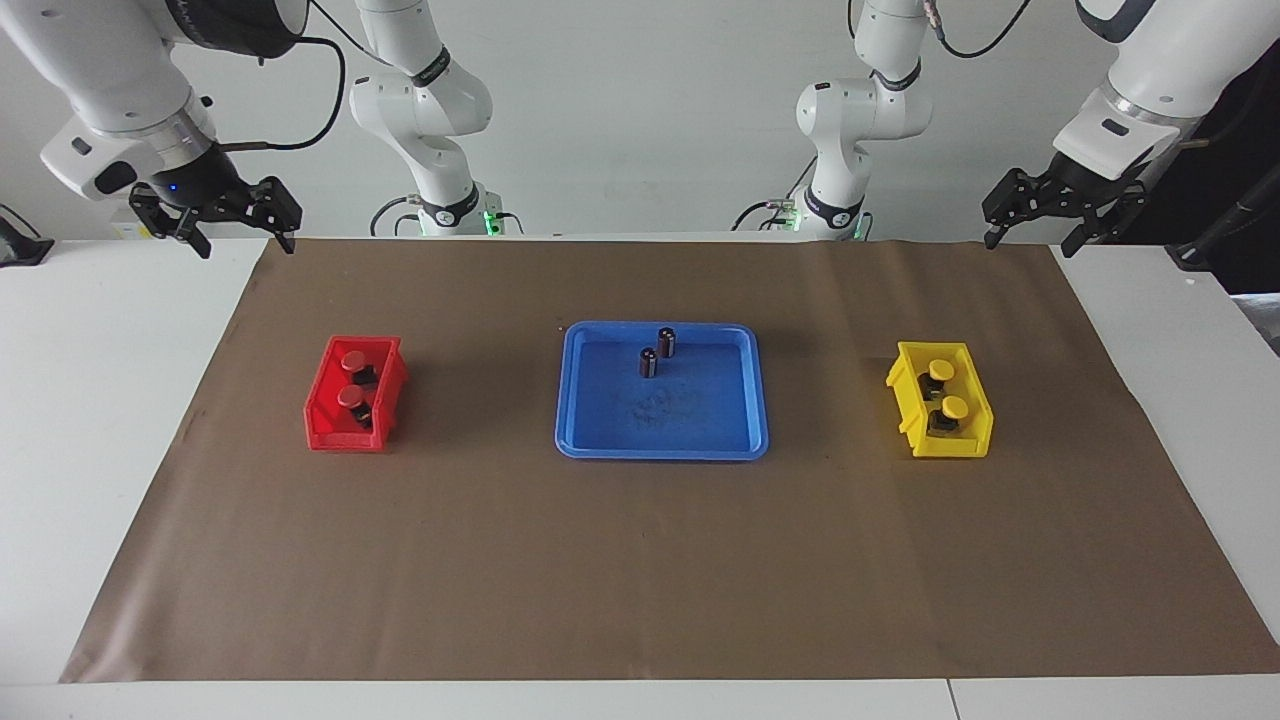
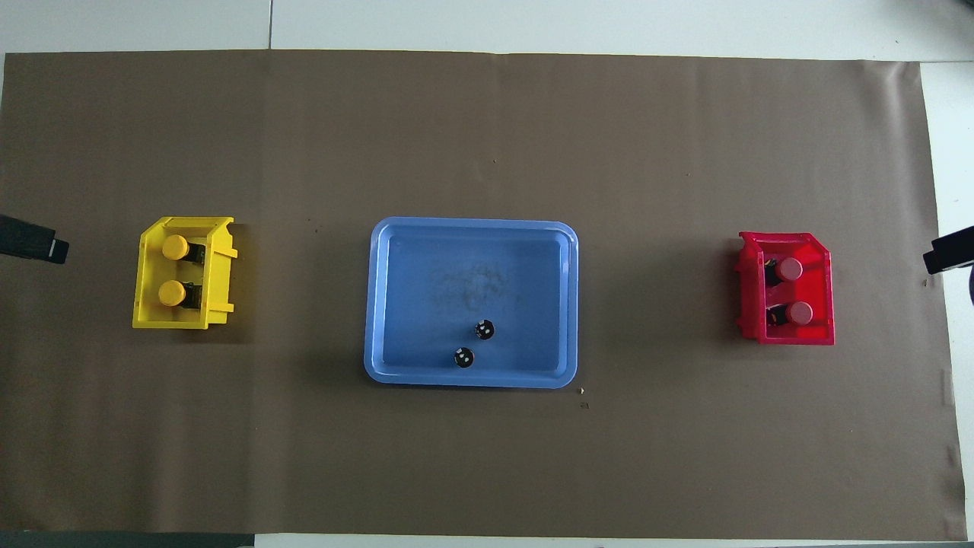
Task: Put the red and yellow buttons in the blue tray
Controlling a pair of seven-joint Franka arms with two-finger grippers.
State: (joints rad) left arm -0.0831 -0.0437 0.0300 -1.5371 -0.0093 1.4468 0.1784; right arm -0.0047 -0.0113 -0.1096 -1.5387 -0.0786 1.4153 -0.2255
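Two red buttons (image 1: 352,362) (image 2: 790,268) sit in a small red bin (image 1: 325,415) (image 2: 791,335) toward the right arm's end of the table. Two yellow buttons (image 1: 941,371) (image 2: 175,246) sit in a small yellow bin (image 1: 950,448) (image 2: 144,304) toward the left arm's end. The blue tray (image 1: 660,452) (image 2: 472,226) lies midway between the bins and holds no buttons. My right gripper (image 1: 246,247) (image 2: 947,255) is open and raised over the table's edge at its own end. My left gripper (image 1: 1028,246) (image 2: 30,245) is open and raised likewise at its end.
Two dark cylinders with silvery tops (image 1: 667,342) (image 2: 484,329) stand in the tray at the side nearer the robots. A brown paper mat (image 1: 640,580) (image 2: 487,129) covers most of the white table. The bases of my two white arms stand at the robots' end.
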